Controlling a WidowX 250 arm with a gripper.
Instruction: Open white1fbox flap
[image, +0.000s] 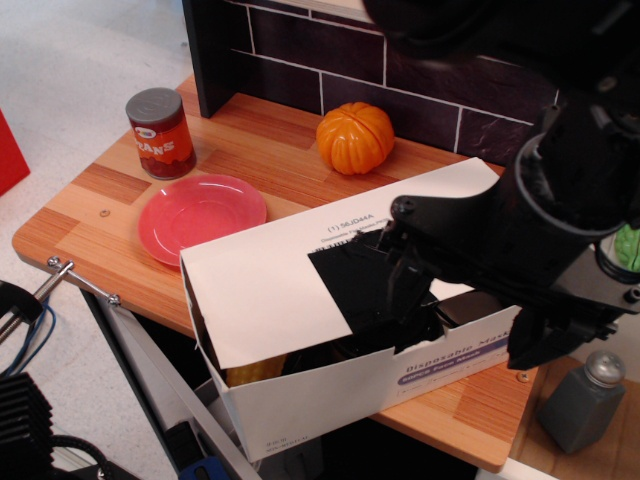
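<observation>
The white1fbox lies at the table's front edge, its long side with the purple-blue stripe and "Disposable Mask" print facing me. Its flap is lifted a little and tilted, so a dark gap shows under its front edge, with something yellow inside. The black taped block sits at the flap's middle. My black gripper reaches in from the right and its fingers are open beside that block at the flap's edge. The dark fingers blend with the tape.
A red plate lies left of the box. A red can stands behind the plate and an orange pumpkin by the dark brick back wall. A grey shaker bottle stands at the right.
</observation>
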